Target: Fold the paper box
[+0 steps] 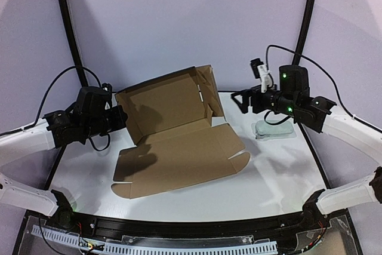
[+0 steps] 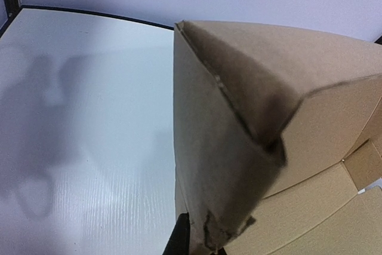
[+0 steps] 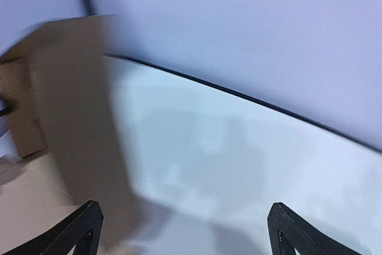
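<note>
The paper box [image 1: 179, 141] is a brown cardboard mailer lying open in the middle of the table, its back panel [image 1: 164, 103] raised and leaning. My left gripper [image 1: 121, 117] is shut on the left edge of that raised panel. In the left wrist view the cardboard flap [image 2: 239, 123] fills the right of the frame, pinched at the bottom beside a dark finger [image 2: 179, 238]. My right gripper [image 1: 242, 101] hovers open just right of the raised side flap [image 1: 210, 91], holding nothing. In the right wrist view its fingertips [image 3: 83, 226] stand wide apart, with blurred cardboard [image 3: 71, 117] to their left.
A small pale green-grey case [image 1: 274, 129] lies on the white table [image 1: 280, 177] under the right arm. A black rail [image 1: 179, 231] runs along the near edge. Black frame posts [image 1: 65, 22] rise at the back corners before a lilac backdrop.
</note>
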Tool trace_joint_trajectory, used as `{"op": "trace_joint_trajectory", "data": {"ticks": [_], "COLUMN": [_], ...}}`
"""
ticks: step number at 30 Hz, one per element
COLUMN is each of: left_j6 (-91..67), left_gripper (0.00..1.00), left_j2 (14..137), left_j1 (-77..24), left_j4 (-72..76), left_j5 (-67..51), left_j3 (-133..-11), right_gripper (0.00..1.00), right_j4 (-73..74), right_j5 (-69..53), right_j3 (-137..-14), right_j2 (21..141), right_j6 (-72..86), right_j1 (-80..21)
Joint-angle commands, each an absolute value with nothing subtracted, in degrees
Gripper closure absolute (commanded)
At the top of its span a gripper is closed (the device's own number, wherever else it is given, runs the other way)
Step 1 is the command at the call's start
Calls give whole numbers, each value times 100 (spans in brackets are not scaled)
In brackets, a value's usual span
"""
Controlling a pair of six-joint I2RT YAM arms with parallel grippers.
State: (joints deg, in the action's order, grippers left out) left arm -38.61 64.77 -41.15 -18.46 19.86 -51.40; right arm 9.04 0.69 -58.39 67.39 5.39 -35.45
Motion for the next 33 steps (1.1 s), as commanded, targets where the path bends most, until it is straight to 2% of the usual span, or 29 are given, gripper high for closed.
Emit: {"op": "trace_joint_trajectory", "data": {"ticks": [1,10,16,33], "left_j6": [-3841,-3665,-3821,-3822], "left_gripper": [99,99,99,99], "left_j2": [6285,6448,6724,7154], "left_j1": [-4138,-4145,-4140,-4142], "left_j4": [-1599,-1462,-1789,-1871], "left_j5": [1684,1240,1644,1597], "left_j3": [-5159,-5239,-5467,-5797], "right_gripper": [2,6,6,4], "right_j4": [1293,1290,853,726], "right_j5": [289,-1873,-3298,-3393], "right_j3": [-5891,-6745,-6368,-6507], "right_j2": [6978,8374,8152,8745], "right_j6": [1160,808,727,276], "right_j1": [-2688,-2364,-2433,-3316]}}
